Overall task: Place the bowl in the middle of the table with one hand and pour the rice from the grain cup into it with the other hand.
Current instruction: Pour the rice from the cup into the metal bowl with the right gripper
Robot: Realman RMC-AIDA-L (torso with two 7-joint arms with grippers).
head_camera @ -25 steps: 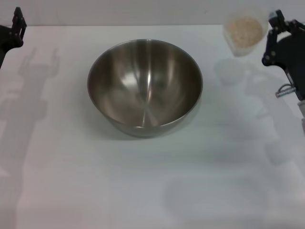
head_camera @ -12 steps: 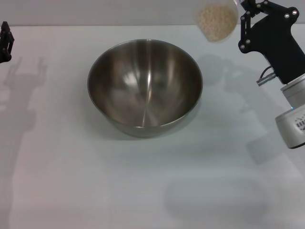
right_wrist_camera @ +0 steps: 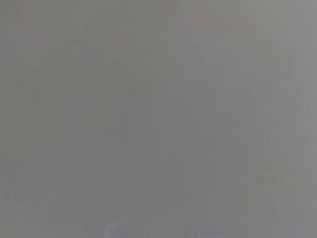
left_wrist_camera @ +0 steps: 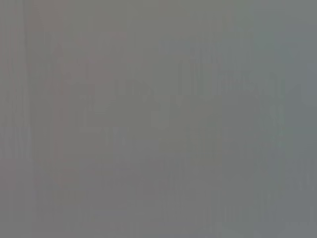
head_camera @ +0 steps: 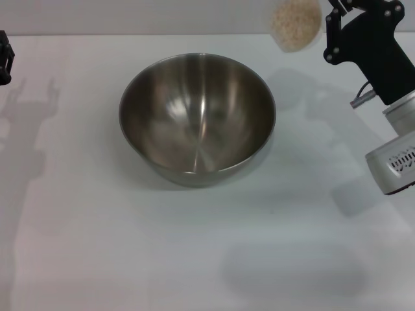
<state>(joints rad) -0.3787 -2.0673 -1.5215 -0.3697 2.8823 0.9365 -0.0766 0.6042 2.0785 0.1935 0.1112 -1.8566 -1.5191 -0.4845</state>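
Bowl: the bowl [head_camera: 197,118] sits upright, mouth up, mid-table [head_camera: 130,259], empty.
Left gripper: the left gripper [head_camera: 4,57] is parked at the table's left edge; its fingers are part open.
Right gripper: the right gripper [head_camera: 332,18] grips the grain cup [head_camera: 296,23] aloft, beyond the bowl's far-right rim.
Cup: mouth toward the camera, rice [head_camera: 295,22] showing; axis tilted.
Advice: carry it over the bowl's centre before tipping further.

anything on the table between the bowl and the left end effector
No. In the head view, only bare white table with shadows lies between the bowl and the left end effector.
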